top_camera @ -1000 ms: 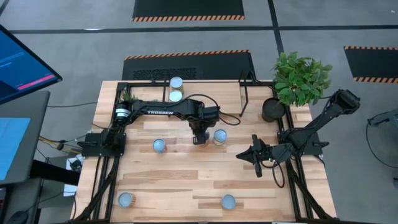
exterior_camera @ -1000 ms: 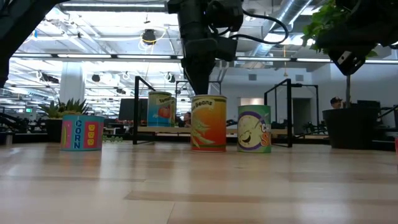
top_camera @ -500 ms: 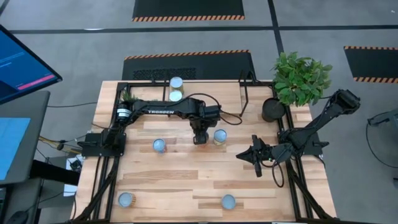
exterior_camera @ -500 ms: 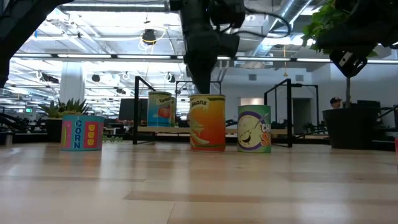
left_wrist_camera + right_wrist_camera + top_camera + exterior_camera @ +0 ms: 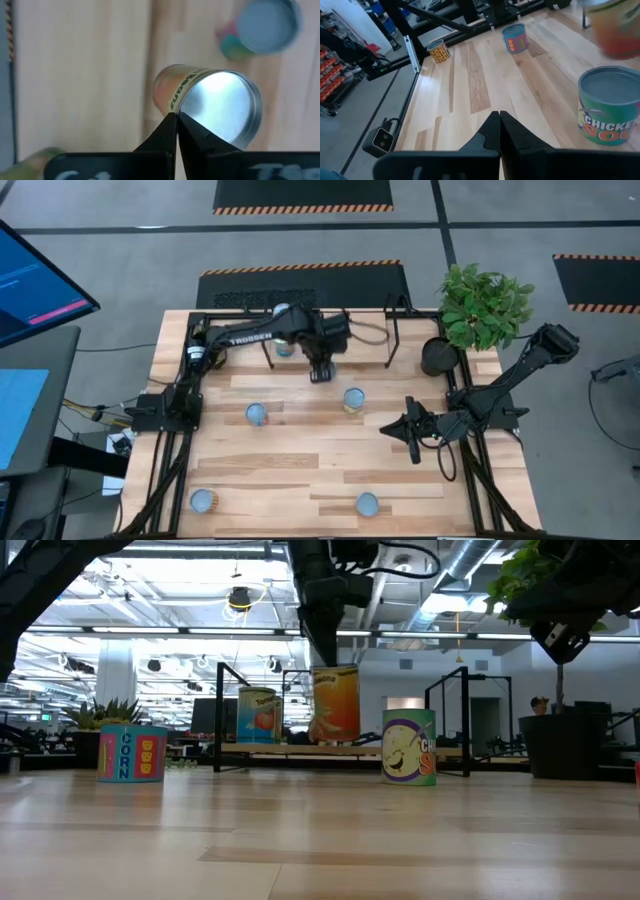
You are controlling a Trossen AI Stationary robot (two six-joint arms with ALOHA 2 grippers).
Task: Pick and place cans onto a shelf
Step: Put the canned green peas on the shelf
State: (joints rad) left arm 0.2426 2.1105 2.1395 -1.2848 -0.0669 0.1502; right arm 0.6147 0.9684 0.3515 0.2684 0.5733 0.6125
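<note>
My left gripper (image 5: 320,372) is shut on an orange bean can (image 5: 335,703), which hangs above the table in front of the shelf (image 5: 300,748). The shelf (image 5: 360,330) stands along the far edge. A tomato can (image 5: 258,715) stands on the shelf, and its silver top (image 5: 283,312) shows beside my left arm. A chicken soup can (image 5: 353,398) stands on the table just nearer than the held can. Three more cans (image 5: 257,413) (image 5: 203,500) (image 5: 367,503) stand on the tabletop. My right gripper (image 5: 414,448) waits shut at the right side, holding nothing. My left gripper pinches the bean can's top rim (image 5: 176,111) at one spot on its edge between its two fingers. The fingers (image 5: 167,131) come from above, pointing steeply down. The can hangs below them, lifted clear of the table and slightly tilted.
A dark plant pot (image 5: 438,357) with a green plant (image 5: 485,305) stands at the far right corner. The shelf's black legs (image 5: 392,340) rise near it. Bare planks lie between the scattered cans in the table's middle and near part.
My left gripper has risen and gone toward the table's far edge and the shelf. The orange can stood on the table beside the chicken soup can; it now hangs clear of the table at about shelf height.
</note>
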